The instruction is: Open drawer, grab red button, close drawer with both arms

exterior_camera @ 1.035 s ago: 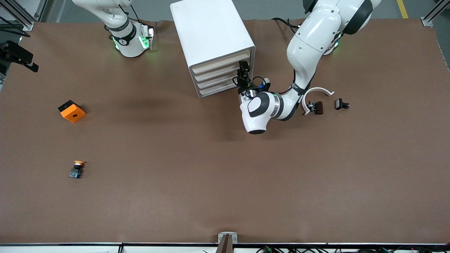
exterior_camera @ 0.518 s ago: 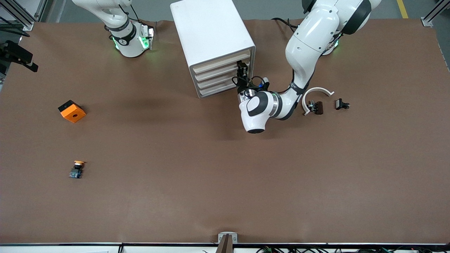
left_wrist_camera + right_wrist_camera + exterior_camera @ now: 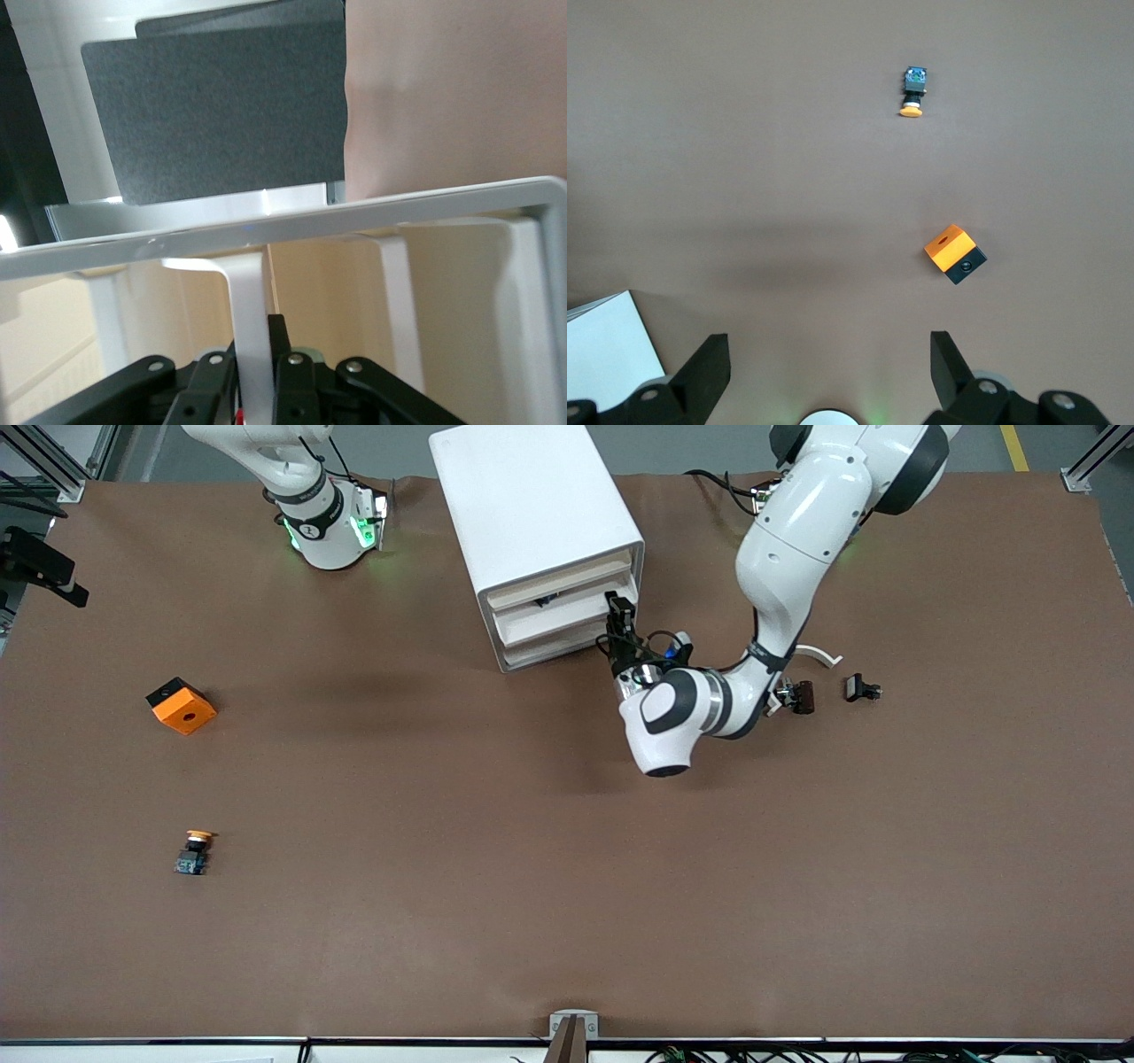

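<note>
A: Left gripper (image 3: 619,613) status?
B: Clamped on the drawer's (image 3: 567,599) front edge at the cabinet (image 3: 528,496); in the left wrist view the fingers (image 3: 292,376) pinch a white rib. Drawer is partly out, with a small dark item inside, part of the red button.
A: Right gripper (image 3: 828,354)?
B: Waiting, spread wide, holding nothing, above the table (image 3: 567,886) near the yellow-capped button (image 3: 913,92) and orange cube (image 3: 955,252).
A: Red button? Labels?
B: Partly visible. No readable writing.

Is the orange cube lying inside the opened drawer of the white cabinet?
No. The orange cube lies on the bare table toward the right arm's end, apart from the white cabinet.
</note>
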